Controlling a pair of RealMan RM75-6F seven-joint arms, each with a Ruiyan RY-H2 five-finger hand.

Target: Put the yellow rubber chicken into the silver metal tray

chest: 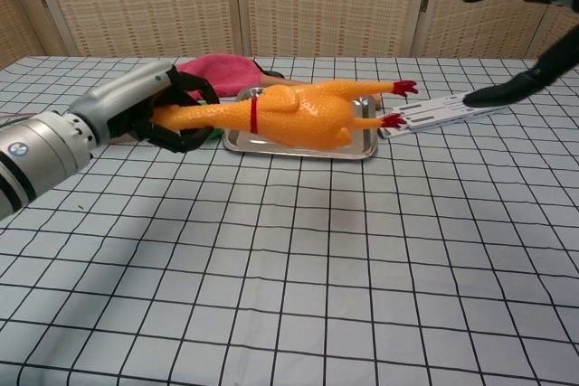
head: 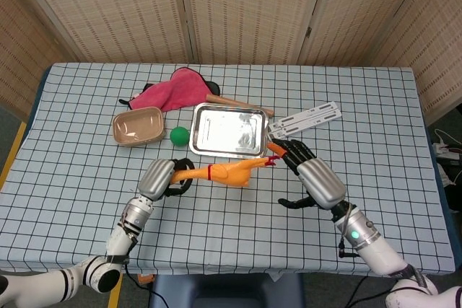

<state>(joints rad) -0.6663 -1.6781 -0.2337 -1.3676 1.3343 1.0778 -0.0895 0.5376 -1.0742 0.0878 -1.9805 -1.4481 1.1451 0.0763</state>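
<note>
My left hand (chest: 172, 110) is gripping the yellow rubber chicken (chest: 280, 115) by its neck, holding it above the surface (chest: 298, 268) beside the silver metal tray (head: 228, 130). My right hand (head: 307, 171) is hovering spread wide, holding nothing.

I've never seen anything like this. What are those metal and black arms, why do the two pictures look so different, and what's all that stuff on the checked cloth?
Those are a robot's two arms, each ending in a mechanical hand with fingers. A person steers them remotely. Both pictures show the same moment: one camera sits at the robot's head and looks down, the other sits at its chest and looks across the table.

The left hand grips the yellow rubber chicken by its neck end, holding it above the cloth. The right hand holds nothing, fingers spread, near the chicken's red feet.

On the table lie a silver metal tray, where the chicken should go, a tan bowl, a small green ball, a pink cloth, a wooden stick behind the tray, and a white perforated strip.
</note>
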